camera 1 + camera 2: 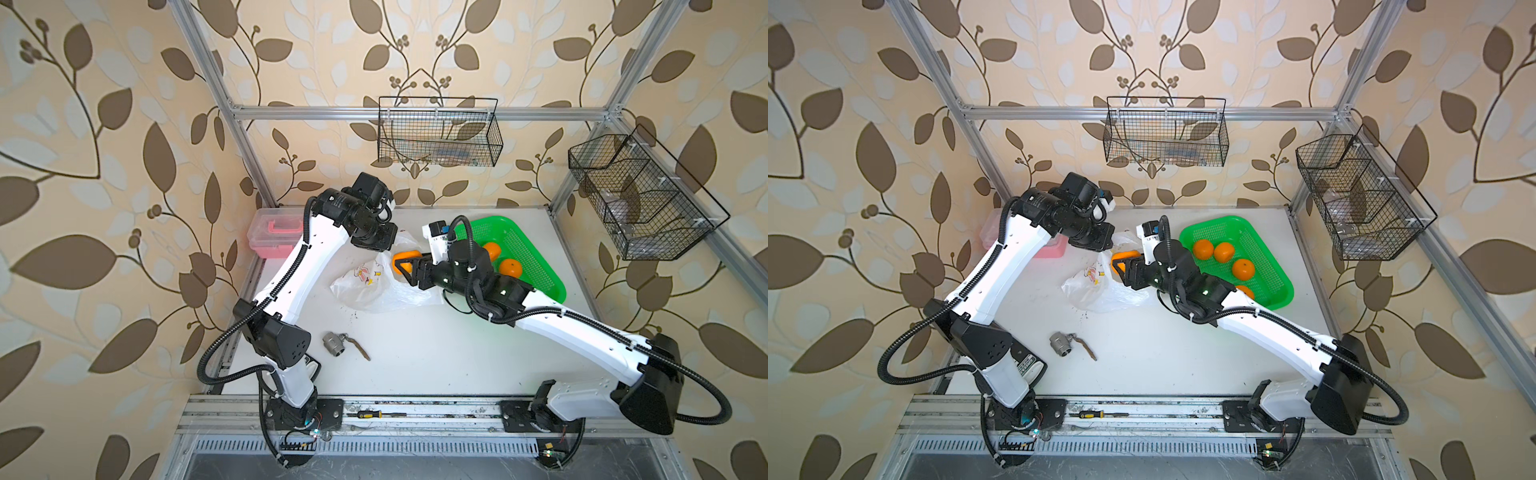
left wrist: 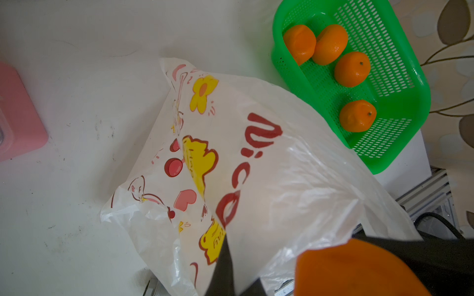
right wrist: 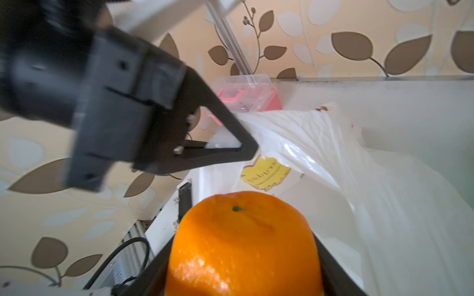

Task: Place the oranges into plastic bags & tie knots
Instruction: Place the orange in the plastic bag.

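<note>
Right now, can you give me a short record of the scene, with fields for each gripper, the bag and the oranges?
left gripper: shut on the plastic bag edge, holding it up
right gripper: closed on the held orange, at the bag's opening
plastic bag: held up open, not knotted
green basket: four oranges inside

- And there it is, the orange (image 3: 243, 246) in my right claw (image 1: 404, 266): bright orange with a tiny green stem dot, against black fingers.
- Bag (image 2: 256, 166): translucent white, printed with yellow patches, red cherries, pink hearts and dark red "nice".
- Basket (image 2: 395, 64): vivid green, perforated mesh all over.
- Other oranges (image 2: 352, 68): same orange, dark stem dots.
- Box (image 1: 266, 239): pink, clear lid.
- Wall (image 1: 104, 166): beige, with brown and pale leaves.
- Table (image 1: 415, 353): white, dark scuffs.
</note>
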